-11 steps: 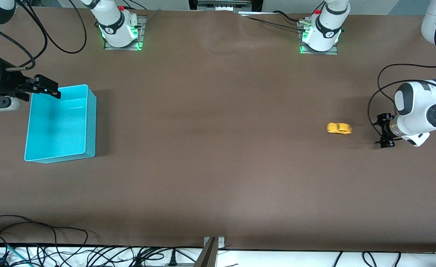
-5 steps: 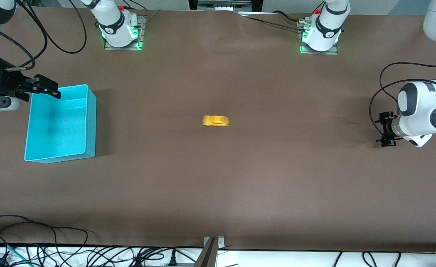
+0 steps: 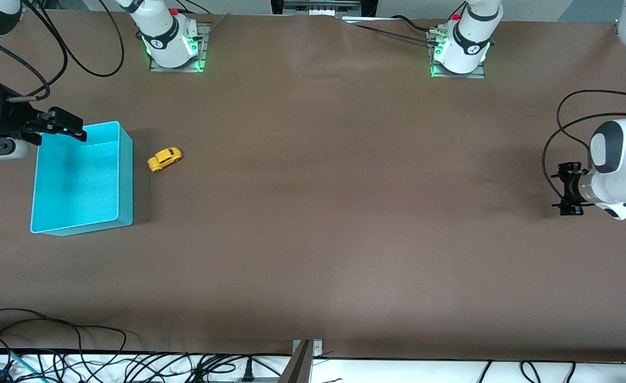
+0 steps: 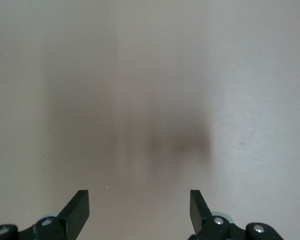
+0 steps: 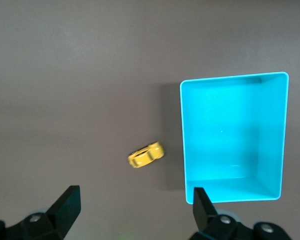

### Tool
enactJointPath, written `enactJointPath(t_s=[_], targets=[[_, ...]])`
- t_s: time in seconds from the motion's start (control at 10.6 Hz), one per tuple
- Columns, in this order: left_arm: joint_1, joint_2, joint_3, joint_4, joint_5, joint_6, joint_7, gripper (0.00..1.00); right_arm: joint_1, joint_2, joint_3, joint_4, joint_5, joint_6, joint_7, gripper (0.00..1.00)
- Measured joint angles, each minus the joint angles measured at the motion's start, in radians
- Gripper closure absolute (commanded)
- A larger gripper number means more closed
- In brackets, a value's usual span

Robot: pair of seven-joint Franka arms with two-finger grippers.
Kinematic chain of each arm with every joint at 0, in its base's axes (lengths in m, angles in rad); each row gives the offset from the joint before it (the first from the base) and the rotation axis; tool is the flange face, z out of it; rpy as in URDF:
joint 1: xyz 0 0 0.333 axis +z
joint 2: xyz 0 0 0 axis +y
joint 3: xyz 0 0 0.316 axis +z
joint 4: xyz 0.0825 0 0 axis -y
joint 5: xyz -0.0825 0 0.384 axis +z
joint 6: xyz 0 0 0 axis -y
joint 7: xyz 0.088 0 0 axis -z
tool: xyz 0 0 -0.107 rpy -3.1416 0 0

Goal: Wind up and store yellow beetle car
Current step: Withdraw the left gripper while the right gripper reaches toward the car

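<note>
The yellow beetle car (image 3: 164, 159) is a tiny bright yellow toy with a rounded, humped body and dark windows. It stands upright on its wheels on the brown table (image 3: 345, 213), toward the right arm's end, close beside the long wall of the cyan bin (image 3: 126, 175) but outside it and not touching. Its body sits at a slant to that wall, one end angled toward the bin. The right wrist view shows it too (image 5: 146, 154), alone on bare table.

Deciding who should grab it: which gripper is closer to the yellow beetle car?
Right. The open right gripper hangs over the cyan bin beside the yellow beetle car; the open left gripper rises at the table's other end.
</note>
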Motion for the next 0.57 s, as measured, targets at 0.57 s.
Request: enactJointPath(t_s=[0.57], targets=[[-0.001,-0.011,-0.036,0.331,-0.106,-0.327,0.396,0.0,0.001,0.0,0.0,0.0,0.0,0.001,-0.001,0.0]])
